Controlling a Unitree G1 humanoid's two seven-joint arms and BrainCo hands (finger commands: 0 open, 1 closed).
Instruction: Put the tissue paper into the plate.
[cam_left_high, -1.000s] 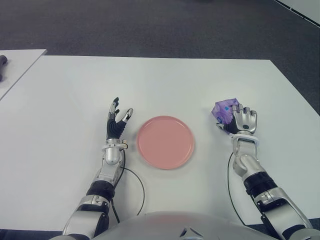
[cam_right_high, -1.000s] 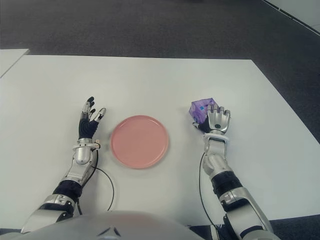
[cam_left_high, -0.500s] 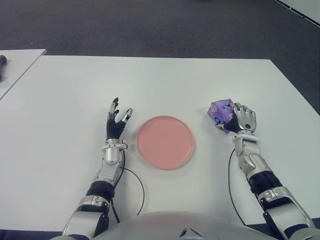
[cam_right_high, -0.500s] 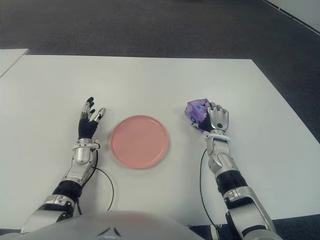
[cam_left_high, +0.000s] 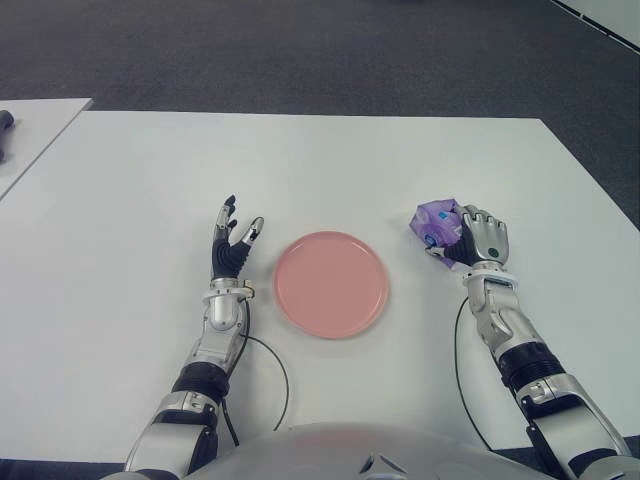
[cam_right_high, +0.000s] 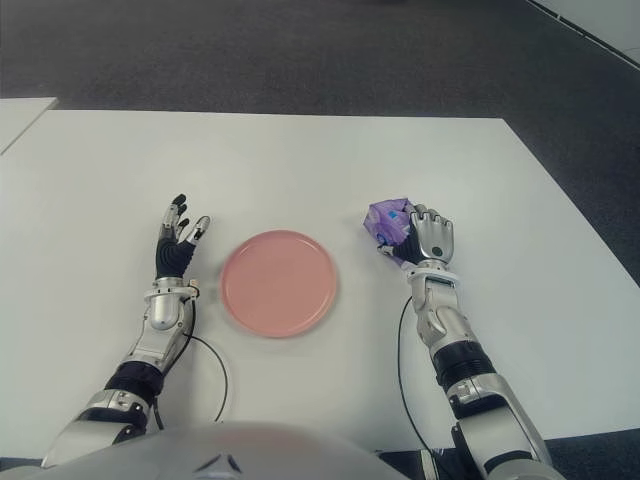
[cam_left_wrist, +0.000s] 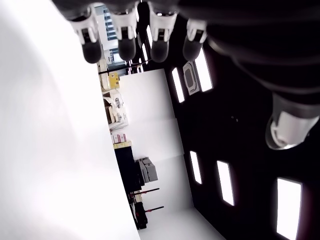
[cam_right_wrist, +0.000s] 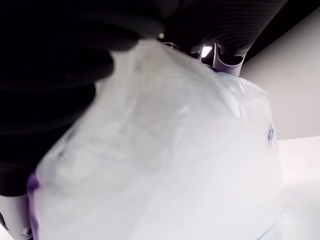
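A purple-wrapped tissue pack (cam_left_high: 436, 221) is held in my right hand (cam_left_high: 470, 240), whose fingers curl around it, just right of the pink plate (cam_left_high: 331, 283). The right wrist view is filled by the pack's pale plastic wrap (cam_right_wrist: 165, 155) pressed against my dark fingers (cam_right_wrist: 50, 85). The plate sits on the white table (cam_left_high: 320, 170) in front of me with nothing in it. My left hand (cam_left_high: 232, 248) shows to the left of the plate, fingers spread and holding nothing.
A second white table's corner (cam_left_high: 40, 125) shows at the far left, with a dark object (cam_left_high: 5, 125) on it. Dark carpet (cam_left_high: 300, 50) lies beyond the table's far edge. Black cables (cam_left_high: 270, 370) run along both forearms.
My right hand has carried the tissue pack a little to the left, towards the plate. The left hand has not moved.
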